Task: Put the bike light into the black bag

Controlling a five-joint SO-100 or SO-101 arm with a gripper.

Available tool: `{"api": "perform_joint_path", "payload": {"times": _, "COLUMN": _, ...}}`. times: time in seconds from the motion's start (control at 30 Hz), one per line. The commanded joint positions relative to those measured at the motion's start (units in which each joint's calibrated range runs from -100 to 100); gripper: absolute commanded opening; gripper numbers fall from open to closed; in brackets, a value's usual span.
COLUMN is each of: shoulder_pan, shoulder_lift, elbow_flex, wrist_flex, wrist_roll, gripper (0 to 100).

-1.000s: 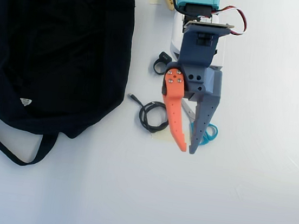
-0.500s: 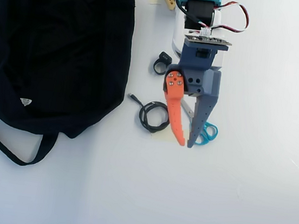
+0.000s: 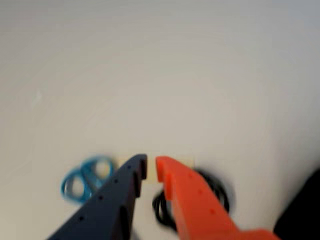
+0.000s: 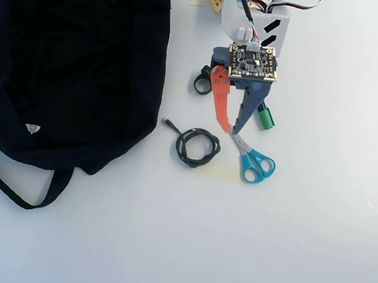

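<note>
In the overhead view the bike light (image 4: 202,81), a small black block with a ring strap, lies on the white table just left of my wrist. The wrist view does not show it. My gripper (image 4: 229,130) points down at the table to the light's lower right, shut with only a sliver between the tips and nothing held. Its orange finger (image 4: 219,109) is on the left and its dark blue finger (image 4: 246,111) on the right. The wrist view has the same gripper (image 3: 151,167) between scissors and a black cable. The black bag (image 4: 68,58) fills the left side, with its edge (image 3: 306,214) at the wrist view's lower right.
A coiled black cable (image 4: 197,147) (image 3: 218,193) lies just below the fingertips in the overhead view. Blue-handled scissors (image 4: 254,162) (image 3: 84,179) lie to its right. A green-capped object (image 4: 266,118) sits beside the blue finger. Tape (image 4: 217,170) marks the table.
The gripper drew back toward the arm's base and tipped downward, so its tips moved up the overhead view off the scissors. The scissors and the green-capped object now show.
</note>
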Motion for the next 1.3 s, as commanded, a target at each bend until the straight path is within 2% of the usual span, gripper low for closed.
{"api": "perform_joint_path", "payload": {"times": 0.0, "shoulder_pan": 0.20, "shoulder_lift": -3.11, "elbow_flex": -1.50, "wrist_flex": 8.15, "wrist_roll": 0.35, "gripper": 2}}
{"api": "perform_joint_path", "payload": {"times": 0.07, "shoulder_pan": 0.28, "shoulder_lift": -3.11, "elbow_flex": -1.59, "wrist_flex": 13.14, "wrist_roll": 2.76, "gripper": 2}}
{"api": "perform_joint_path", "payload": {"times": 0.27, "shoulder_pan": 0.28, "shoulder_lift": -3.19, "elbow_flex": -1.59, "wrist_flex": 24.00, "wrist_roll": 16.66, "gripper": 2}}
{"api": "perform_joint_path", "payload": {"times": 0.43, "shoulder_pan": 3.20, "shoulder_lift": -7.42, "elbow_flex": 0.38, "wrist_flex": 28.65, "wrist_roll": 17.60, "gripper": 2}}
{"api": "perform_joint_path", "payload": {"times": 0.63, "shoulder_pan": 3.72, "shoulder_lift": -13.07, "elbow_flex": 9.73, "wrist_flex": 28.65, "wrist_roll": 18.23, "gripper": 2}}
{"api": "perform_joint_path", "payload": {"times": 1.03, "shoulder_pan": 4.84, "shoulder_lift": -14.56, "elbow_flex": 21.50, "wrist_flex": 27.79, "wrist_roll": 25.78, "gripper": 2}}
{"api": "perform_joint_path", "payload": {"times": 1.27, "shoulder_pan": 7.68, "shoulder_lift": -14.56, "elbow_flex": 26.53, "wrist_flex": 20.03, "wrist_roll": 30.19, "gripper": 2}}
